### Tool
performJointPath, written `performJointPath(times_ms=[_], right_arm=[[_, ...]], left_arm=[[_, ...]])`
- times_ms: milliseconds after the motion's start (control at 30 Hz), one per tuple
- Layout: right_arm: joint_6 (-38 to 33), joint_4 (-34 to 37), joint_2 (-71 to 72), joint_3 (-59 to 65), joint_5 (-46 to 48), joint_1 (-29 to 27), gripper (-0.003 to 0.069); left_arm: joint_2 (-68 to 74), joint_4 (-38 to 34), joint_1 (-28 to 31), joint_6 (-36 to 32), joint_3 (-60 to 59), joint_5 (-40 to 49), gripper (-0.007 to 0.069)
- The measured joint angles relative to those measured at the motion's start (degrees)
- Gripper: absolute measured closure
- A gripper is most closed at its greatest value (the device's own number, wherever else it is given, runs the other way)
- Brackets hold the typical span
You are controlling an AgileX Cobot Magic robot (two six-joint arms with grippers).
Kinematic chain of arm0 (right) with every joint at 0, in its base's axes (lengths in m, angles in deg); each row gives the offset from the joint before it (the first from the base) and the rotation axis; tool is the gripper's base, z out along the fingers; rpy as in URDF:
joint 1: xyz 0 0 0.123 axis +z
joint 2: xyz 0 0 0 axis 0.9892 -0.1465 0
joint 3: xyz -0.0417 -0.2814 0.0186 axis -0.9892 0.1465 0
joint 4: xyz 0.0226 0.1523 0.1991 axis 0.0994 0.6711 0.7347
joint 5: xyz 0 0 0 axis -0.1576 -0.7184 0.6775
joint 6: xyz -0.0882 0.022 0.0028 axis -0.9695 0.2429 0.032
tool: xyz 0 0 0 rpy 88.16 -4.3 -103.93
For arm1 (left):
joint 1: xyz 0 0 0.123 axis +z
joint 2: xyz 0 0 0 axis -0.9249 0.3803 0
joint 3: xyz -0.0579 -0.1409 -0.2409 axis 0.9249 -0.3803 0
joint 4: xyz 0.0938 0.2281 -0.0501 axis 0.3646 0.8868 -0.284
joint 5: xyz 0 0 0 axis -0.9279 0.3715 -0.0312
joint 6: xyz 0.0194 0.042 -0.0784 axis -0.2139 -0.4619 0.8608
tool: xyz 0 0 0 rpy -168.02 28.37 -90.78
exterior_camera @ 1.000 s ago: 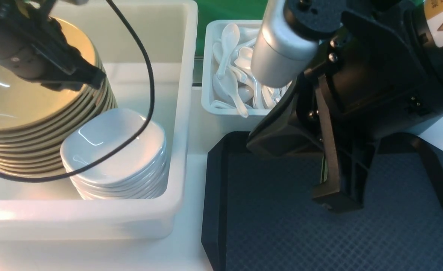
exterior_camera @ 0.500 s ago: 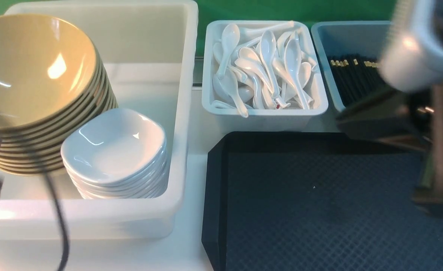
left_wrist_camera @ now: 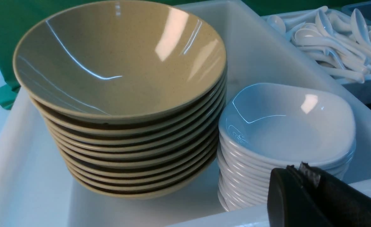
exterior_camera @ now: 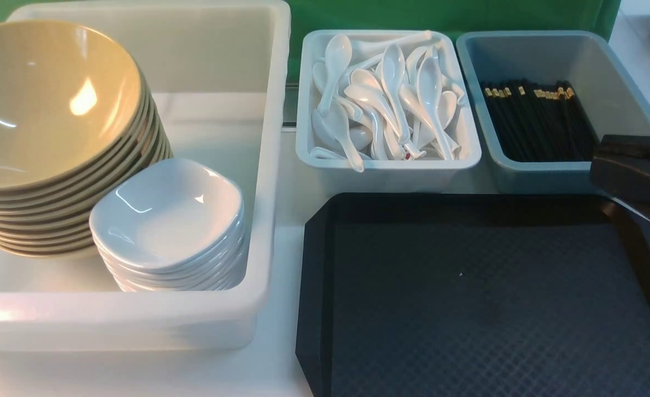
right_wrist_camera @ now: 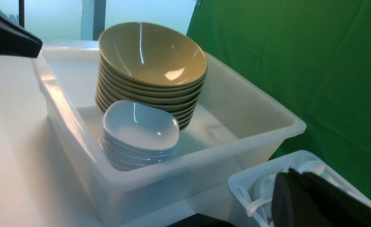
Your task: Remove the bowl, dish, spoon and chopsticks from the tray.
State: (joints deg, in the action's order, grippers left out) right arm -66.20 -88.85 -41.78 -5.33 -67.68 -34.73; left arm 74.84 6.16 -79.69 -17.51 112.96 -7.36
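The tray lies bare on the surface; the bowl tops the tan stack and the dish the white stack in the white bin; the spoon and chopsticks cannot be told apart among those in their bins; both the left gripper and the right gripper are closed and hold nothing.

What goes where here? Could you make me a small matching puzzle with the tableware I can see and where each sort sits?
Things:
1. glossy mustard-tan bowls
2. glossy white soup spoons
3. thin black chopsticks with gold bands
4. large black textured plastic tray

Places:
A. grey-blue bin
B. stacked in the big white tub
C. on the table, nothing on it
D. small white bin

Pairs: 1-B, 2-D, 3-A, 4-C
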Motion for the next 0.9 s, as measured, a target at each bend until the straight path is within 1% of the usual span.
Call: performJointPath(times_ms=[733,833,900], right_arm=[[0.00,0.00,0.43,0.84,-0.55,0.00,0.0614],[0.00,0.00,2.87,4.36,-3.33,-0.62,0.0614],[0.30,0.00,5.63,8.94,-7.66,-3.22,0.0614]], left_arm=[[0.00,0.00,0.00,0.60,-1.68,0.99,0.0633],[0.00,-0.05,0.00,0.67,-1.68,1.28,0.0633],[0.00,-0.17,0.00,0.67,-1.68,1.33,0.0633]])
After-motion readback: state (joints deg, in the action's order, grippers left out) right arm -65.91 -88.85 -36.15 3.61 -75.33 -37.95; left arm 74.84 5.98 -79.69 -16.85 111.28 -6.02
